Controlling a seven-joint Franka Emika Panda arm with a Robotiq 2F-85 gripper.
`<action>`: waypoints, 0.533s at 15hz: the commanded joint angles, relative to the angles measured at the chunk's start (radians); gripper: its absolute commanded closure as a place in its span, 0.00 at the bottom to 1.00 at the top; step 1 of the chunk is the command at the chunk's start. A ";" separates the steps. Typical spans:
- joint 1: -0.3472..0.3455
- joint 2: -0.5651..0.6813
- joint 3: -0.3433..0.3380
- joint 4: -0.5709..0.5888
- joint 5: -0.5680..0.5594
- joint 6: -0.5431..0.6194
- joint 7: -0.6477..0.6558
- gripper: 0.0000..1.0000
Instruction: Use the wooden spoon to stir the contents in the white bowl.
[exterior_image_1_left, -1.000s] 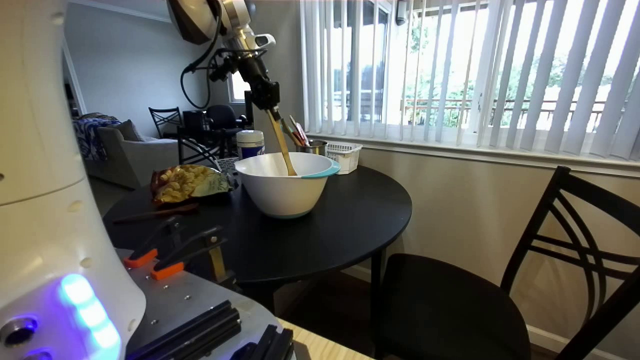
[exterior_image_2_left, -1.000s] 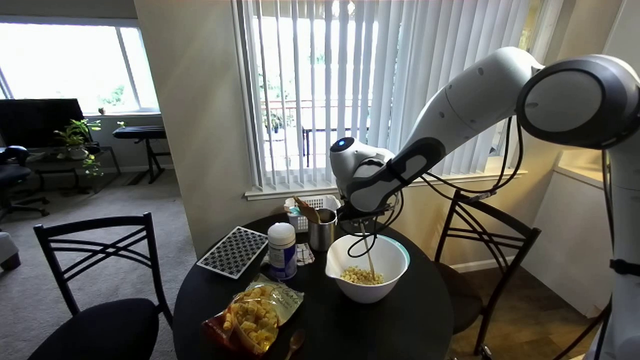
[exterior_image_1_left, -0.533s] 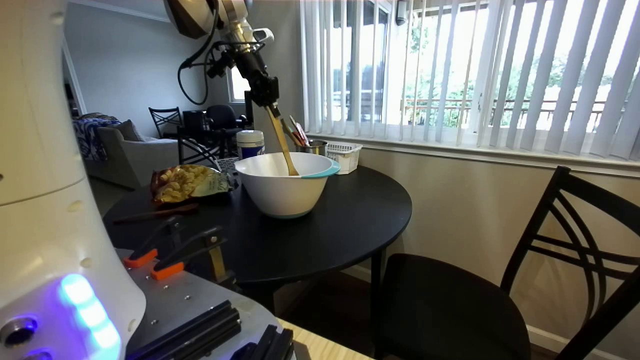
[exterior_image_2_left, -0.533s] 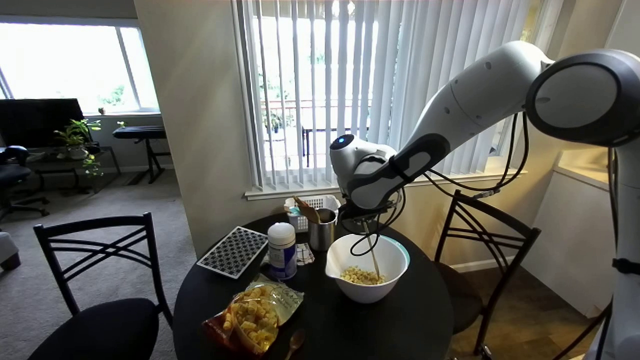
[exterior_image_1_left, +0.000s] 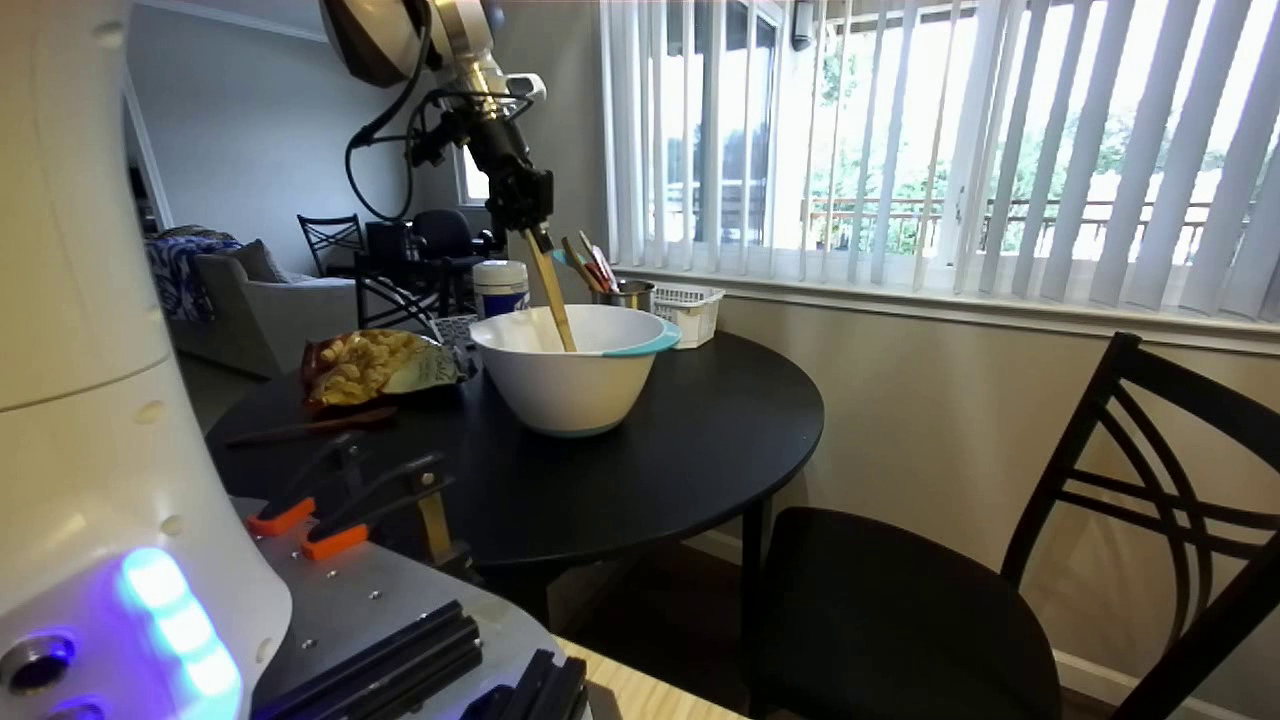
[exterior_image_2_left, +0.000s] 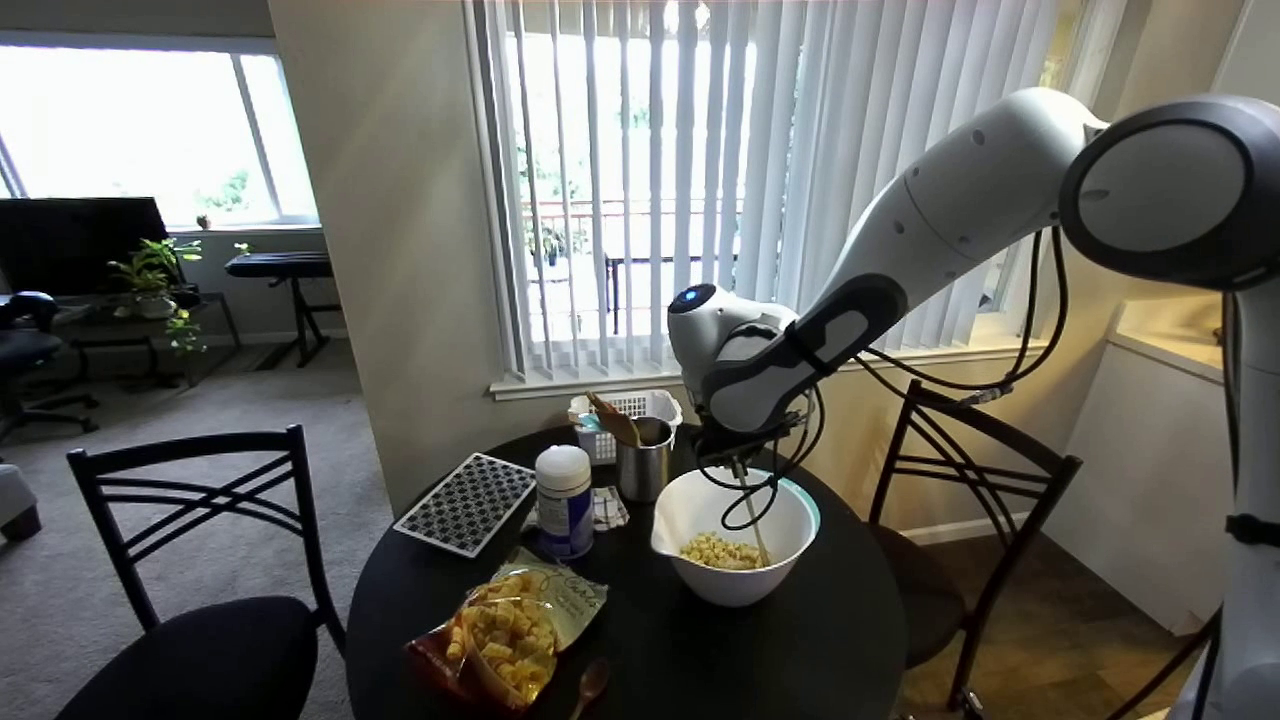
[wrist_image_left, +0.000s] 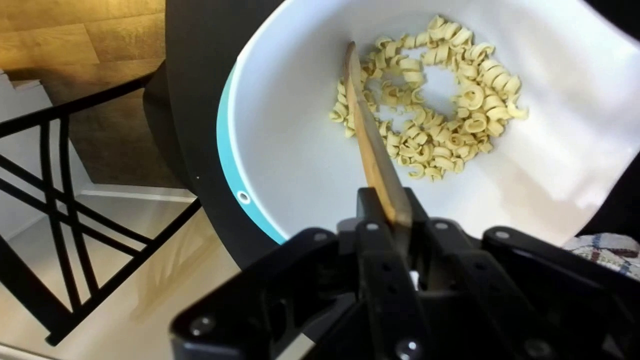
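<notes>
The white bowl (exterior_image_1_left: 565, 395) stands on the black round table (exterior_image_1_left: 700, 460); it also shows in an exterior view (exterior_image_2_left: 735, 585) and in the wrist view (wrist_image_left: 295, 135). It has a turquoise rim section and holds pale curly pasta (wrist_image_left: 440, 145) on its bottom, spread in a rough ring. My gripper (wrist_image_left: 392, 200) is shut on the handle of the wooden spoon (wrist_image_left: 370, 142), above the bowl. The spoon slants down into the bowl, its lower end by the pasta's edge on the turquoise-rim side. The spoon also shows in both exterior views (exterior_image_1_left: 552, 300) (exterior_image_2_left: 757, 520).
On the table are a bag of yellow pieces (exterior_image_2_left: 510, 630), a dark brown spoon (exterior_image_2_left: 593, 680), a white-lidded canister (exterior_image_2_left: 565, 505), a metal utensil pot (exterior_image_2_left: 645, 465), a white basket (exterior_image_2_left: 650, 405) and a patterned board (exterior_image_2_left: 468, 505). A black chair (exterior_image_1_left: 890, 610) stands beside the table.
My gripper has shifted slightly, carrying the spoon. Its lower end has moved right within the bowl in an exterior view where the pasta shows. The bowl has not moved.
</notes>
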 joint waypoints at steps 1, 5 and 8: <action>-0.035 -0.055 0.039 -0.067 0.096 0.057 -0.117 0.97; -0.054 -0.068 0.070 -0.083 0.247 0.130 -0.263 0.97; -0.053 -0.072 0.073 -0.075 0.314 0.146 -0.331 0.97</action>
